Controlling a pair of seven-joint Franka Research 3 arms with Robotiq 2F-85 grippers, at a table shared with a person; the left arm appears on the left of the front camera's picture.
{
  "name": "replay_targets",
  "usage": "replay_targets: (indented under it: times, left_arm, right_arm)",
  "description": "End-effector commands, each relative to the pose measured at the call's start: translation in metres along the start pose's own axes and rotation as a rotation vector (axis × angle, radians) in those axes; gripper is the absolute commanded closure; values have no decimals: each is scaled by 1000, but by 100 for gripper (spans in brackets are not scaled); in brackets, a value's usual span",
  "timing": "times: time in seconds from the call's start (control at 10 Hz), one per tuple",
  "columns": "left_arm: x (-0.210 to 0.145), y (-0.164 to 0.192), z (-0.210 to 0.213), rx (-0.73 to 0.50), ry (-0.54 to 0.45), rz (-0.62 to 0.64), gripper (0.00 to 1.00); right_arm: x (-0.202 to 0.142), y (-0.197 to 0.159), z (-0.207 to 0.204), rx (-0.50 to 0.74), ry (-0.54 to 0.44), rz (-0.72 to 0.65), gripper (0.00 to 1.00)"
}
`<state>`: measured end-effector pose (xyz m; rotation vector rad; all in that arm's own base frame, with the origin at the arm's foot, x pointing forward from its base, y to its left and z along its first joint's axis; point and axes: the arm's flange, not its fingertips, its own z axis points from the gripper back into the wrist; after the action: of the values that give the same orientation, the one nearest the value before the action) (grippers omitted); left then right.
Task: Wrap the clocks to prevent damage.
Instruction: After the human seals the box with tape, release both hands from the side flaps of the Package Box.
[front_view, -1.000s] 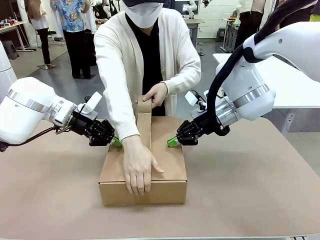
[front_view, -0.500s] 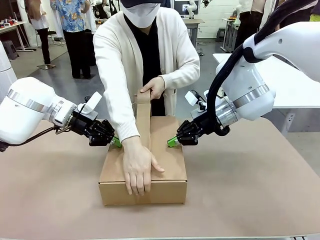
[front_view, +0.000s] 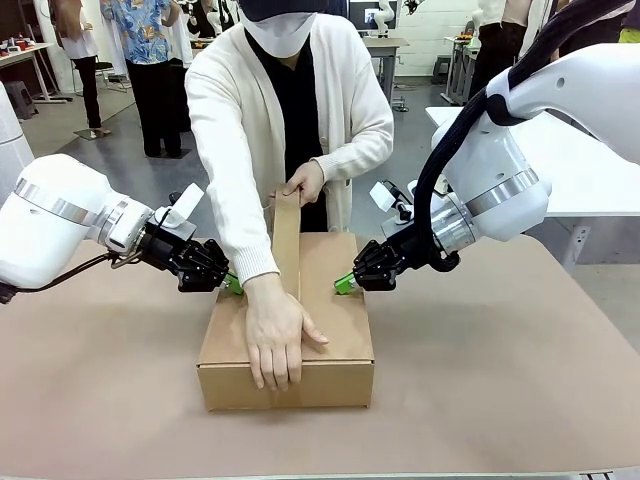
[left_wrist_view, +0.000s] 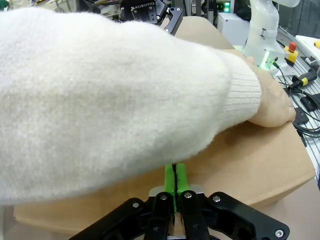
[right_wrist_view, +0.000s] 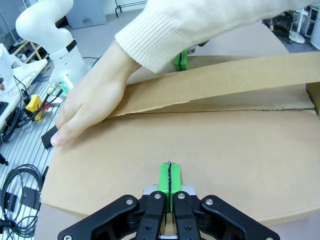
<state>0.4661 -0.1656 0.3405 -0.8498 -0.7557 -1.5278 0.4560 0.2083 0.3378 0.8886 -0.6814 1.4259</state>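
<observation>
**Closed cardboard box held down by the person, both grippers shut at its sides**

A brown table (front_view: 500, 400) is shared with a person (front_view: 290, 110) in a white cardigan, who is seen standing at the far side and leaning over it; a closed cardboard box (front_view: 335, 300) is placed at the middle of the table, between the two arms; its contents are hidden by the shut flaps, so the clocks' place cannot be told.

A long brown strip (front_view: 287, 240) is drawn from the box's top up toward the person; its upper end is gripped by one hand (front_view: 305, 182), while its lower end is pressed flat near the box's front edge by the other hand (front_view: 275, 335), whose white sleeve (left_wrist_view: 100, 90) is seen across the left wrist view.

The left gripper (front_view: 233, 284) is held at the box's left upper edge; its green pads are pressed together and nothing is held between them.

The right gripper (front_view: 345, 284) is held at the box's right upper edge, its pads likewise shut together and empty; in the right wrist view its tips are seen over the box's top face, just inside the edge; whether the cardboard is touched cannot be told.
</observation>
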Motion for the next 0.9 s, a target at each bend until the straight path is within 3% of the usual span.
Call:
replay_targets:
  times: [0.0, 0.8]
  left_arm:
    - [-3, 0, -1, 5, 5, 4, 100]
    - [-3, 0, -1, 5, 5, 4, 100]
  right_arm:
    - [-4, 1, -3, -4, -3, -15, 99]
    - [-4, 1, -3, -4, -3, -15, 99]
